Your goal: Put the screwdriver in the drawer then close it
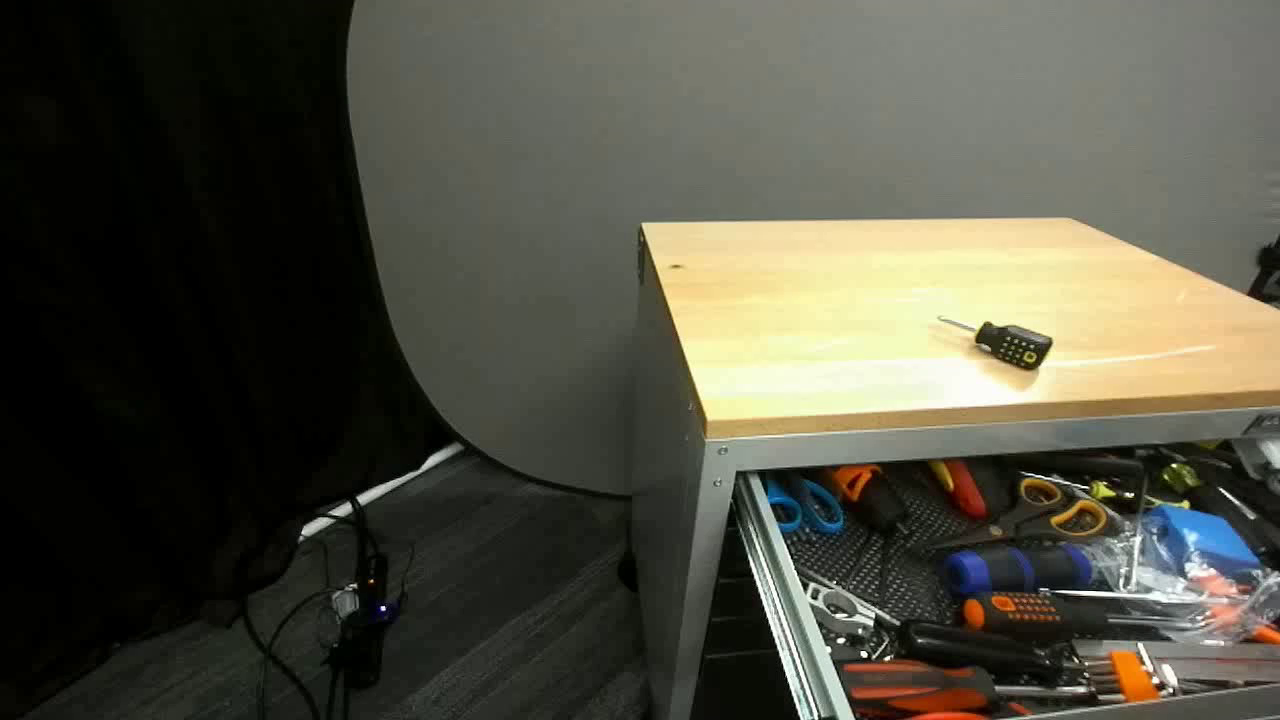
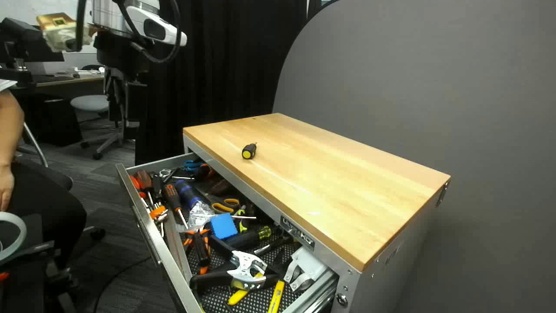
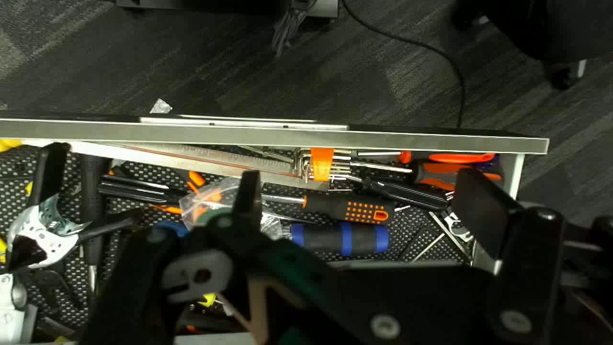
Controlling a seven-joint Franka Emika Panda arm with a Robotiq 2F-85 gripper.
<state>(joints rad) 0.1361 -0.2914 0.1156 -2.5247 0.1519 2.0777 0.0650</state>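
A short stubby screwdriver with a black and yellow handle lies on the wooden cabinet top, near the drawer-side edge; it shows in both exterior views (image 1: 1015, 346) (image 2: 249, 151). It is out of the wrist view. The metal drawer (image 1: 790, 610) below the top is pulled open and full of tools; its front wall shows in an exterior view (image 2: 150, 228) and in the wrist view (image 3: 268, 136). My gripper (image 3: 358, 187) is open and empty, with its fingers wide apart above the drawer. The arm's wrist (image 2: 130, 26) is high at the upper left in an exterior view.
The cabinet top (image 1: 800, 300) stands above the drawer. Inside the drawer lie an orange-dotted screwdriver (image 3: 354, 208), a blue-black handle (image 3: 340, 238), a spring clamp (image 2: 247, 267) and a blue block (image 2: 223, 225). A person (image 2: 11, 143) sits beyond the drawer front.
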